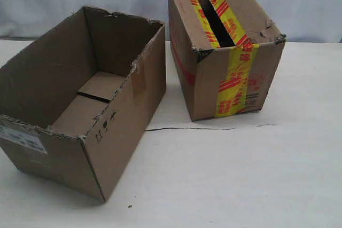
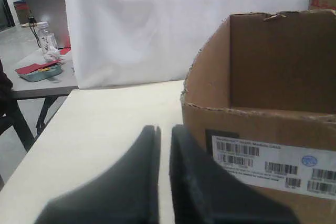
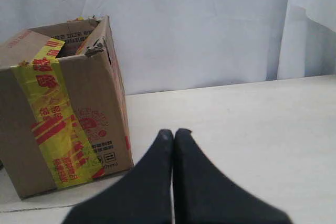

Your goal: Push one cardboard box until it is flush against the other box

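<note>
The plain cardboard box (image 1: 124,126) lies open-topped at the left of the white table, ragged rim up, with a white barcode label (image 1: 21,137) on its near short side. The other box (image 1: 230,78), taller and bound with yellow-and-red tape, stands to its right with a strip of table between them. Neither gripper shows in the exterior view. My left gripper (image 2: 165,127) is shut with only a thin slit and nothing in it, just off the labelled end of the plain box (image 2: 262,124). My right gripper (image 3: 174,131) is shut and empty, beside the taped box (image 3: 58,124).
A thin dark wire or crack (image 1: 187,128) runs along the table between the boxes. A white curtain (image 3: 210,24) hangs behind. Past the table's edge in the left wrist view stands a grey side table (image 2: 31,77) with a bottle (image 2: 47,40).
</note>
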`<move>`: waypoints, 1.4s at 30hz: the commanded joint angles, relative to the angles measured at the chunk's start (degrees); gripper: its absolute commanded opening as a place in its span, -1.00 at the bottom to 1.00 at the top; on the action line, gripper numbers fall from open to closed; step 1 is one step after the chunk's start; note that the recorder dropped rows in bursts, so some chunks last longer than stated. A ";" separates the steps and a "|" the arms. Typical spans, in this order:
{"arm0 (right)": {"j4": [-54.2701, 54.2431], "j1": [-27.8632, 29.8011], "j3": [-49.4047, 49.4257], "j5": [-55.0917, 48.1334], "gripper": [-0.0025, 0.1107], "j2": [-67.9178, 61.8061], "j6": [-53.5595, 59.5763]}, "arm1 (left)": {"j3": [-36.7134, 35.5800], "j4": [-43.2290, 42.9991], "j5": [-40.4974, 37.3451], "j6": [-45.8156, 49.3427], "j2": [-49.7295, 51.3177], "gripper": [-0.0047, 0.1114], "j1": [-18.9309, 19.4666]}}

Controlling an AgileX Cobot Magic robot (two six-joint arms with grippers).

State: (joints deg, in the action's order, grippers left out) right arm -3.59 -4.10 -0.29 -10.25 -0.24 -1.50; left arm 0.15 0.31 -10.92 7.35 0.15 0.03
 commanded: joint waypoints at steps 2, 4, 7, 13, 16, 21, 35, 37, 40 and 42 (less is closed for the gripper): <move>-0.12 0.26 0.29 -0.29 -0.96 0.24 0.25 | -0.15 0.25 0.54 0.04 -0.15 -0.92 0.21; -0.12 0.26 0.29 -0.29 -0.96 0.24 0.25 | -0.15 0.51 0.54 -0.16 -0.15 -0.92 0.21; -0.12 0.26 0.29 -0.29 -0.96 0.24 0.25 | -0.15 7.97 1.69 -0.17 -0.15 -0.92 0.21; -0.12 0.26 0.29 -0.29 -0.96 0.24 0.25 | -0.15 20.20 6.42 -0.17 -0.15 -0.92 0.21; -0.12 0.26 0.29 -0.29 -0.96 0.24 0.25 | -0.15 20.29 6.53 -0.17 -0.15 -0.92 0.21; -0.12 0.26 0.29 -0.29 -0.96 0.24 0.25 | 1.33 20.29 5.75 -0.29 -0.15 -0.92 0.21; -0.12 0.26 0.29 -0.29 -0.96 0.24 0.25 | 2.63 20.29 1.65 -0.08 15.32 -0.92 0.21; -0.12 0.26 0.29 -0.29 -0.96 0.24 0.25 | 3.11 20.29 1.65 0.13 20.04 -0.92 0.21; -0.12 0.26 0.29 -0.29 -0.96 0.24 0.25 | 3.61 20.29 1.89 0.89 26.61 -0.92 0.21; -0.12 0.26 0.29 -0.29 -0.96 0.24 0.25 | 3.75 20.29 2.63 1.66 30.77 -0.92 0.21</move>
State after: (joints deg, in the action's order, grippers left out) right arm -3.59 -4.10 -0.29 -10.35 -0.24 -1.50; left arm 3.14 20.16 -9.52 7.82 25.49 0.03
